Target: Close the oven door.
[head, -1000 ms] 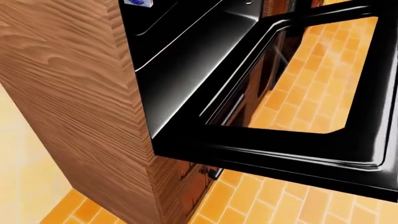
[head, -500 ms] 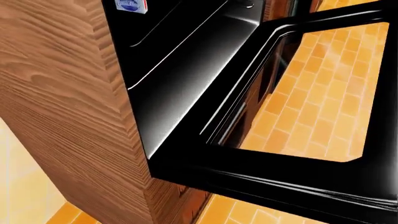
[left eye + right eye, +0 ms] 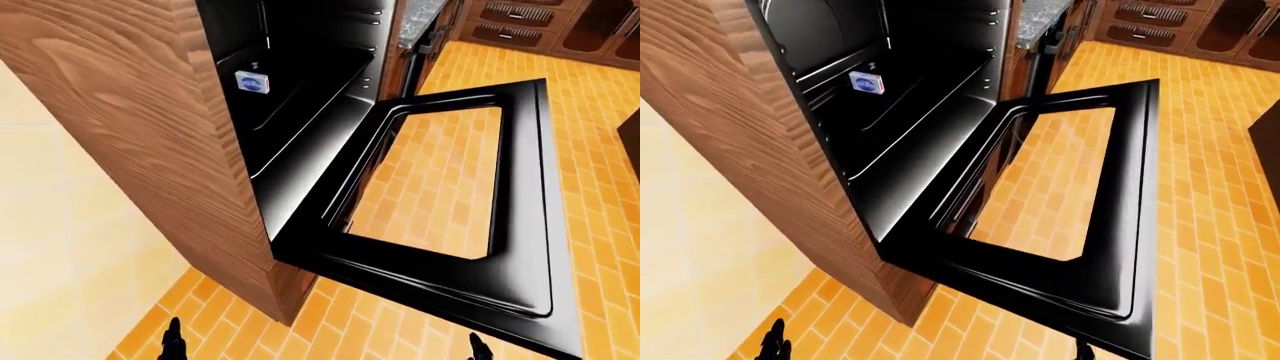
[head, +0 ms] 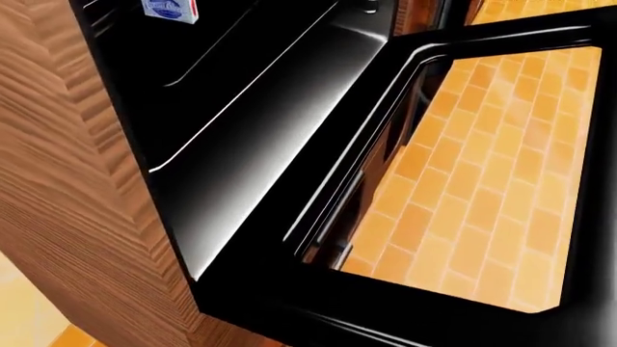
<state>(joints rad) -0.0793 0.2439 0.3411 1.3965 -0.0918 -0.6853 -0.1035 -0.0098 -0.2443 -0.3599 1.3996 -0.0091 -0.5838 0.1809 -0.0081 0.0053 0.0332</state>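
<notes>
Glossy black glass-paned oven door (image 3: pixel 520 225) hangs partly open, centre-right, untouched; both hands' finger states cannot be told.

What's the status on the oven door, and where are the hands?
Both hands low, only fingertips in view, grip unclear. Oven door partly open, tilted up, untouched. Small box inside the oven, clear of the door.

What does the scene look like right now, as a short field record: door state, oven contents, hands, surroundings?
door: black oven door with glass window, partly open, tilted up
window: orange brick floor shows through it
oven cavity: black interior, holds a small white and blue box
housing: brown wood-grain cabinet around the oven
left robot hand: low at the bottom edge, not touching the door
right robot hand: low at the bottom edge; contact with the door unclear
grip state: cannot tell
</notes>
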